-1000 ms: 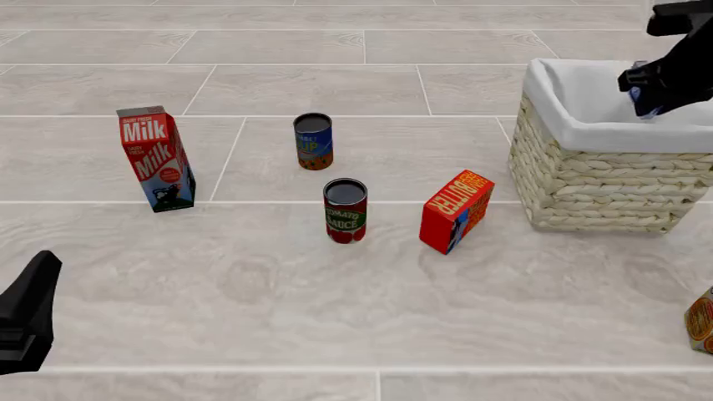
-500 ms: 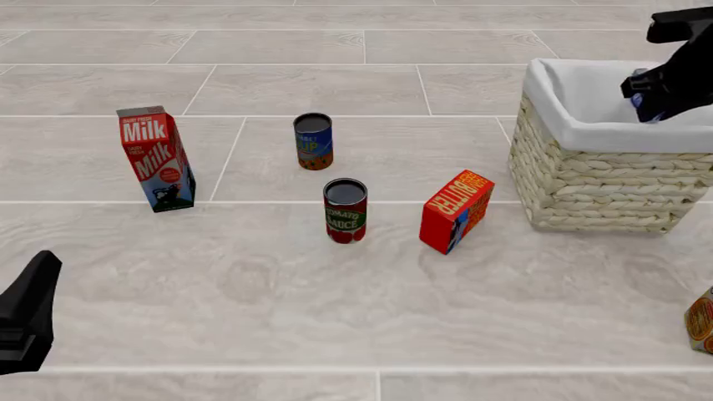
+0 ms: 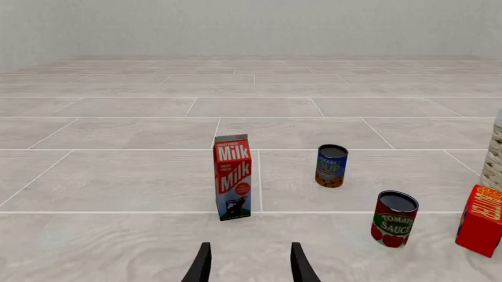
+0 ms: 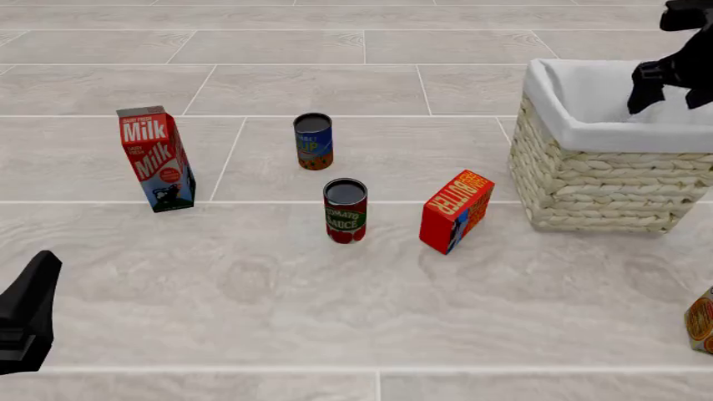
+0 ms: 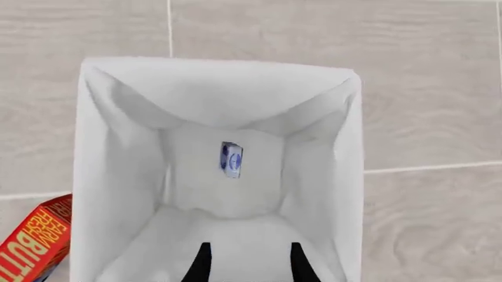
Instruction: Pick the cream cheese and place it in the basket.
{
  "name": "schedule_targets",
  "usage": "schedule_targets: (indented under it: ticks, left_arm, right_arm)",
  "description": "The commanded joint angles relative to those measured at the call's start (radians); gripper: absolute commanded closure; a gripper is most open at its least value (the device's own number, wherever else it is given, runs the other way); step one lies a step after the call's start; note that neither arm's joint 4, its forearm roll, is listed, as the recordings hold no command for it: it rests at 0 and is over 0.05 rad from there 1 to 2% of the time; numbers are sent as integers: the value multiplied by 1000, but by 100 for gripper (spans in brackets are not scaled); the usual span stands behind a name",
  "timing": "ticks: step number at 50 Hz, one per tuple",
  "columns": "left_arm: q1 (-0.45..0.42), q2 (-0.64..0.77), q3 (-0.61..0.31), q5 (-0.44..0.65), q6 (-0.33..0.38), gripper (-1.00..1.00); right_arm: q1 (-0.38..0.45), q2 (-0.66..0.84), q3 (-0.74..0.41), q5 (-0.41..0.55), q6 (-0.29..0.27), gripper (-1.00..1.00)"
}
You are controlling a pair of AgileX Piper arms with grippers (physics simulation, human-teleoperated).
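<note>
My right claw (image 5: pixel 246 261) hangs over the basket (image 4: pixel 579 188), fingers spread with nothing between them. Looking straight down through them, the cream cheese (image 5: pixel 230 159) lies on the white lining at the bottom of the basket, near the middle, clear of my fingertips. From the front camera I can't see it at all; the basket wall hides it. The basket sits by the floor's right edge, toward the far side.

My left claw (image 3: pixel 246 267) is low at the near left corner, its two fingers parted and empty, pointing out across the tiled floor (image 4: pixel 279 284). Ahead of it the milk (image 4: pixel 156 159) stands upright on the left side. Two cans stand near the middle: the blue can (image 4: pixel 313 141) farther back, the tomato can (image 4: pixel 346 210) nearer, just apart from each other. The butter (image 4: pixel 456 210) stands tilted between the tomato can and the basket, touching neither. One more item (image 4: pixel 700 320) pokes in at the near right edge, orange and cut off by the frame, so I can't tell what it is.
</note>
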Motion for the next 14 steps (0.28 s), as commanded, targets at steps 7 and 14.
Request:
schedule_targets:
  ticks: [7,14]
  left_arm:
    - [0,0,0,0,0,-100]
    - [0,0,0,0,0,-100]
  right_arm:
    - [17,-78,10,-5,33,-100]
    - [40,-173,58,-12,83,-100]
